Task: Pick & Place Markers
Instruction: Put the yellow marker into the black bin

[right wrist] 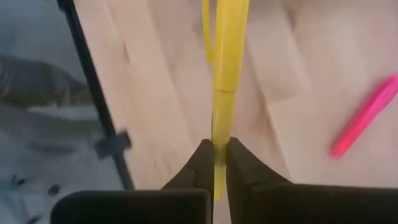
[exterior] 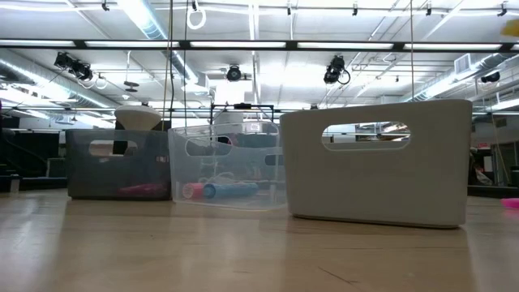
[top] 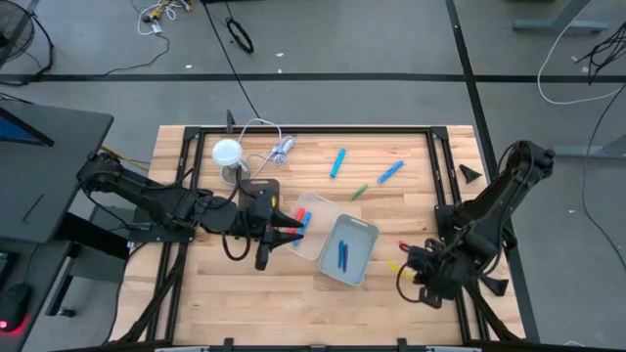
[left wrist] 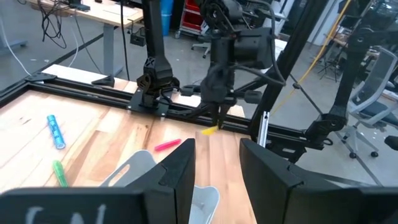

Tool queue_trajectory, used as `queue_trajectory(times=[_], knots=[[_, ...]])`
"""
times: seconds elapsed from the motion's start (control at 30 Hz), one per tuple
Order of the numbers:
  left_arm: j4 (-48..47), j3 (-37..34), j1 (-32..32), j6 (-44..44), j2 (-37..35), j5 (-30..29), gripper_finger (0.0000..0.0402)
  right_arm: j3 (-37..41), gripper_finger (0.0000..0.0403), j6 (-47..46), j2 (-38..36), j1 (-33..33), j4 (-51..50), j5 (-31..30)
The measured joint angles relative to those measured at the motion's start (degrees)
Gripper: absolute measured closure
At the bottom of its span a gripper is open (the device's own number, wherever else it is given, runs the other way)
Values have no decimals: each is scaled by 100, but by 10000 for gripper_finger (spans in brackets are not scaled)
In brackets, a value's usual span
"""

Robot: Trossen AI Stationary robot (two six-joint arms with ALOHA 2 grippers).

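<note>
My right gripper (top: pixel 406 264) hangs over the table's near right part, shut on a yellow marker (right wrist: pixel 229 56). A pink marker (top: pixel 403 244) lies on the wood just beside it. My left gripper (left wrist: pixel 217 177) stands open, with nothing between its fingers, over a clear bin (top: pixel 311 217) that holds red and blue markers. A white bin (top: pixel 360 233) beside it holds blue markers (top: pixel 342 256). Two blue markers (top: pixel 337 162) (top: pixel 390 173) and a green one (top: pixel 359 193) lie flat farther back. My right gripper pinches the yellow marker near one end (right wrist: pixel 217 158) between its two fingertips. The fingers come from above, slanting steeply down, and the marker runs on past them along their line. In the left wrist view the marker (left wrist: pixel 211 130) shows below the gripper, just above the table.
A white round-topped lamp (top: pixel 227 154) and a white cable bundle (top: pixel 280 149) stand at the far left. A black frame rail (top: pixel 442 196) runs along the table's right side close to my right gripper. A dark bin (exterior: pixel 117 165) stands left of the clear one.
</note>
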State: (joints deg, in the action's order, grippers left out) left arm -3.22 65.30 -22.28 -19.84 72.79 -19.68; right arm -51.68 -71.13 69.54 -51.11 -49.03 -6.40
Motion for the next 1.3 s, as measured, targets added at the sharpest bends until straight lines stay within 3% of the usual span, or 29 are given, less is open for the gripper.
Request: queue_trajectory(times=[0.27, 0.63, 1.0, 1.3], knots=[[2, 0, 0, -54, 0, -17, 271, 0, 393, 842, -29, 465, 386, -914], [6, 0, 0, -58, 0, -65, 271, -2, 393, 2621, -29, 1299, 2417, -1979], [8, 0, 0, -176, 0, -65, 271, -11, 394, 4880, -29, 2107, 5103, -2039], [45, 0, 0, -140, 0, -136, 271, -11, 394, 5782, -31, 2573, 5775, -2009]])
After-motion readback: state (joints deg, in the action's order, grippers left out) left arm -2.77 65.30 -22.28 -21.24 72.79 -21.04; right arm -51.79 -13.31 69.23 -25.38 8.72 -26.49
